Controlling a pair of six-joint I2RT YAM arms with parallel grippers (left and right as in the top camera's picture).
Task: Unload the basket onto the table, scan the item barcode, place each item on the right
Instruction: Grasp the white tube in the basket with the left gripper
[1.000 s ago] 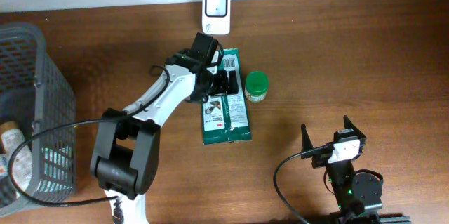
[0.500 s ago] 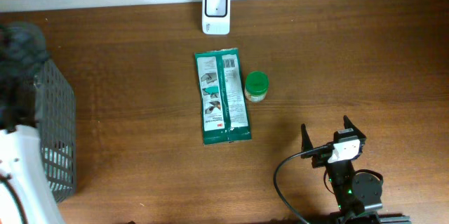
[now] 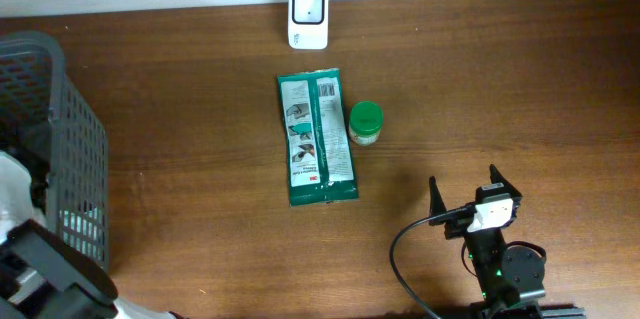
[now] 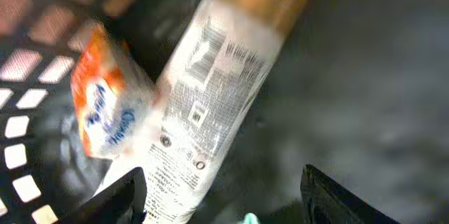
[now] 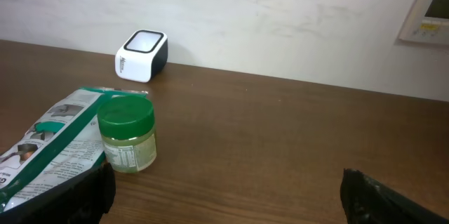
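Observation:
In the left wrist view a white bottle (image 4: pixel 210 90) with a tan cap and a printed barcode label lies slanted inside the basket, beside an orange packet (image 4: pixel 105 104). My left gripper (image 4: pixel 221 185) is open just over the bottle's lower end, whose edge is close to the left finger (image 4: pixel 119 196); nothing is gripped. The white scanner (image 3: pixel 307 16) stands at the table's back edge. My right gripper (image 3: pixel 465 181) rests open at the front right, holding nothing.
A green packet (image 3: pixel 318 139) lies flat below the scanner, with a green-lidded jar (image 3: pixel 365 123) to its right. The grey mesh basket (image 3: pixel 70 129) stands at the left edge. The left arm (image 3: pixel 45 259) reaches over it.
The left arm has left the green packet near the scanner and swung left into the basket. The packet, jar and right arm have not moved.

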